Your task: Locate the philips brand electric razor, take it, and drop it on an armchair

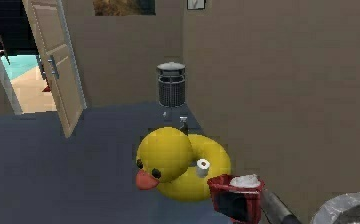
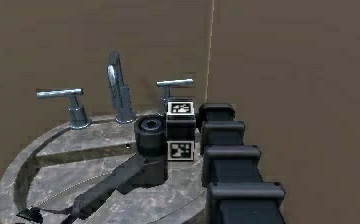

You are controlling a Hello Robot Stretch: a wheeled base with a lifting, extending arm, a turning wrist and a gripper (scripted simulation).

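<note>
Round marbled stone sink [image 2: 50, 152], curved chrome tap [image 2: 116, 86], dark square arm [image 2: 238, 172] — cannot tell whether jaws hold anything

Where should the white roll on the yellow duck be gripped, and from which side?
Probably across its curved sides, coming from above: the roll seems to stand on end, hole upward, on the duck, with open space overhead.

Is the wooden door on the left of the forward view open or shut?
Open. The door stands swung at an angle, and a brightly lit space beyond shows past its left edge.
</note>
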